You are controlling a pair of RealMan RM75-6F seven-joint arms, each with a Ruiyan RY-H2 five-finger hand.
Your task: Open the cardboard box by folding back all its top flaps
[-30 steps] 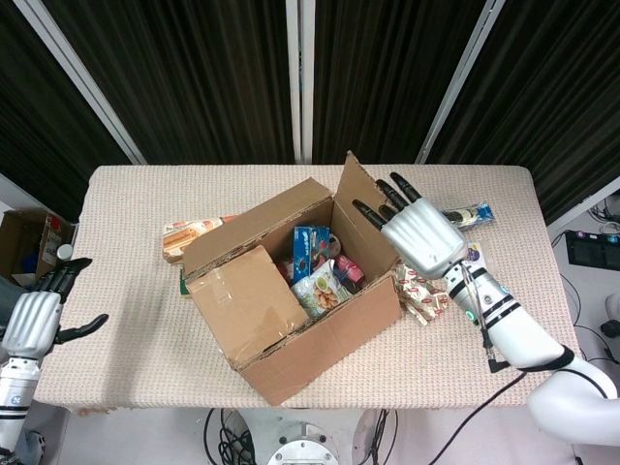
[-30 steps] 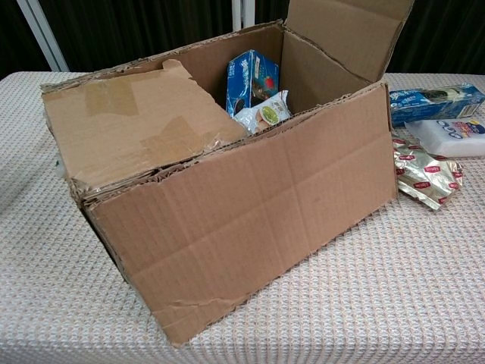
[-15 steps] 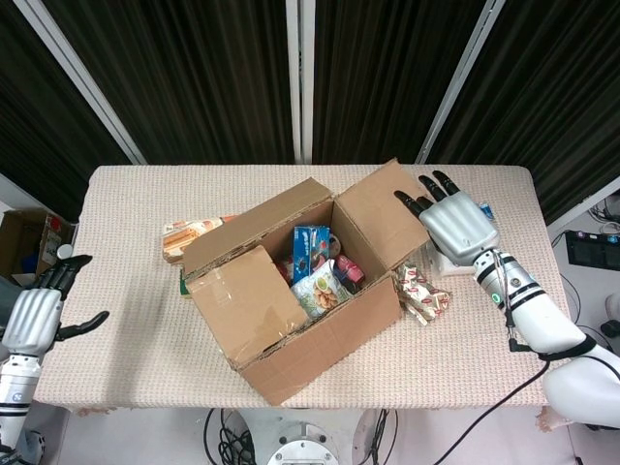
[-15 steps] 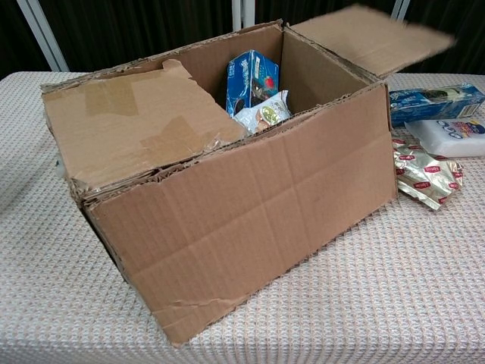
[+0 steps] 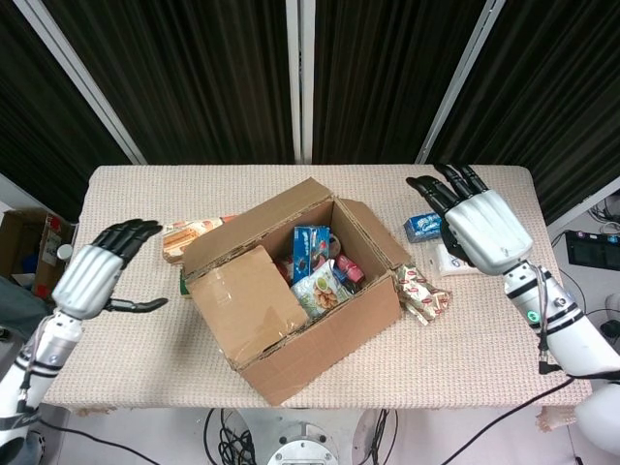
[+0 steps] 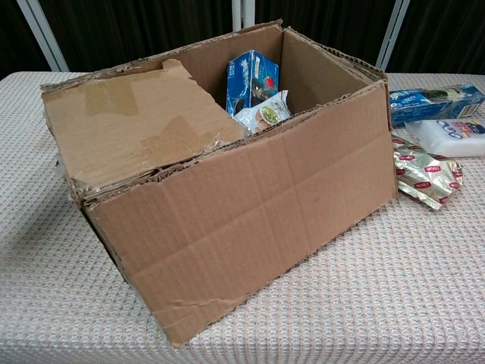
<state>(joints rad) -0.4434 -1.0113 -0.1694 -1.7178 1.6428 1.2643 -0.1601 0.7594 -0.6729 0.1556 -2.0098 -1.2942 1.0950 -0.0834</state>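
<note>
Brown corrugated cardboard box sits approx. centre of the beige woven-cloth worktop, rotated w/ one corner toward 6 o'clock in head view. One top flap w/ clear tape lies folded inward over the box's 9 o'clock half, roughly level; the flap at the 3 o'clock side is folded down outside the box wall. Box interior exposed at 3 o'clock half: blue printed carton upright, white snack pouch w/ green label just beside it.

Left hand hovers above worktop edge at 9 o'clock of box, well apart from it; fingers spread, thumb out, holding nothing. Right hand hovers at 2 o'clock of box, near the folded-down flap but not touching; fingers extended and apart, holding nothing. Neither hand shows in chest view.

Outside box: silver foil packets w/ red labels at 3 o'clock, touching box base; blue wrapped pack and white flat pack beyond them. Orange-red printed packet at 10 o'clock of box.
</note>
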